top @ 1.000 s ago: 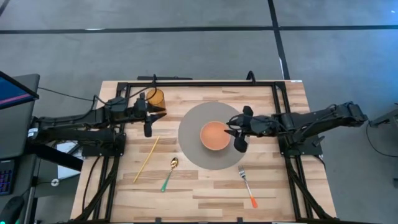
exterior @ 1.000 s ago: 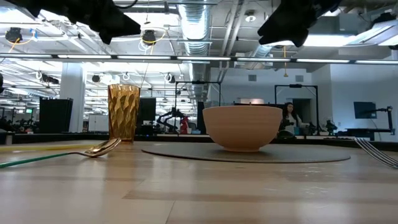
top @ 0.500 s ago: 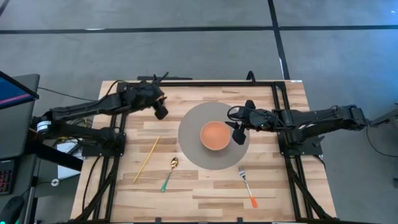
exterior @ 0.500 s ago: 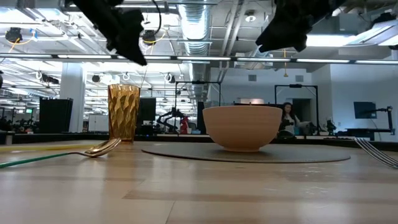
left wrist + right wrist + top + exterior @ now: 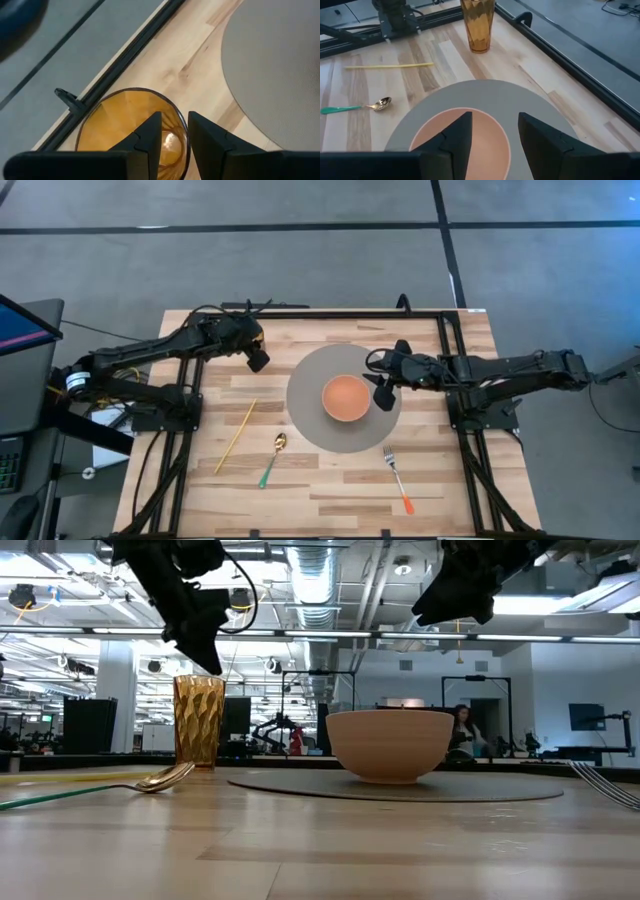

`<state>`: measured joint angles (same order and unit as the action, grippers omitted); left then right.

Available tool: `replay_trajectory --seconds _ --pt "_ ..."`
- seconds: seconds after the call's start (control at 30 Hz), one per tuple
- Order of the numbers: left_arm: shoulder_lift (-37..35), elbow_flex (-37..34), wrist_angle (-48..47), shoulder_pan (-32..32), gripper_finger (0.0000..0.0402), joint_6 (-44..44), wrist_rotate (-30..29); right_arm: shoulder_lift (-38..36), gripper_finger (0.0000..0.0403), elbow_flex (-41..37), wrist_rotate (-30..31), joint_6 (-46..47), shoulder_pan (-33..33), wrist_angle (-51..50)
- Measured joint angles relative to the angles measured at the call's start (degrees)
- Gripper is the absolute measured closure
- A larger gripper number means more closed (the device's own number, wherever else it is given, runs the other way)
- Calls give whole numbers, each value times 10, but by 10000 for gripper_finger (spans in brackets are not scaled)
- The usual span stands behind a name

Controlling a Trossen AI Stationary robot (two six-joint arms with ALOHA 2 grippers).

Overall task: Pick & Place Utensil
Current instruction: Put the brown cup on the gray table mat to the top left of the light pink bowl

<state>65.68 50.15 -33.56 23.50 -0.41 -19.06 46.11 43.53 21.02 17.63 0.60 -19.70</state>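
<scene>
High view, looking straight down: a pale wooden table [image 5: 330, 490] sits mid-frame with a dark arm reaching in from each side. At centre lies a round grey mat [image 5: 305, 415] with an orange bowl [image 5: 346, 398] on it. The left gripper [image 5: 256, 358] hangs at upper left of the table, above the spot where the amber glass stands; the glass itself is hidden under it here. The right gripper [image 5: 385, 385] hovers just right of the bowl, over the mat. Below and left of the mat lie a yellow stick [image 5: 235, 436] and a gold spoon with a green handle [image 5: 272, 460]; a fork with an orange handle [image 5: 397, 478] lies at lower right, apart from both grippers. Low view, level with the tabletop: the amber glass [image 5: 199, 722] stands upright at left, the left gripper [image 5: 205, 635] just above its rim, the bowl [image 5: 389, 745] at centre, the spoon [image 5: 165, 779] lying at left, and the right gripper [image 5: 455, 595] high at upper right. Left wrist view: two dark fingers [image 5: 155, 135] stand slightly apart with a narrow gap, empty, directly over the open mouth of the glass [image 5: 115, 117]. Right wrist view: the right fingers [image 5: 457, 132] are spread wide and hold nothing, above the bowl [image 5: 485, 132]; the glass [image 5: 477, 25], stick [image 5: 390, 65] and spoon [image 5: 357, 107] lie beyond.
</scene>
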Motion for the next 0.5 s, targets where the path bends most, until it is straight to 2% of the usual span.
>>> replay_trajectory --seconds 0.33,0.43,0.5 --pt "0 -49 6 0 306 -24 -6 0 246 0 -1 0 0 0" --pt "0 -49 9 0 324 -16 -10 0 248 0 -1 0 0 0" --pt "0 -49 12 0 351 8 -11 0 249 0 -1 0 0 0"
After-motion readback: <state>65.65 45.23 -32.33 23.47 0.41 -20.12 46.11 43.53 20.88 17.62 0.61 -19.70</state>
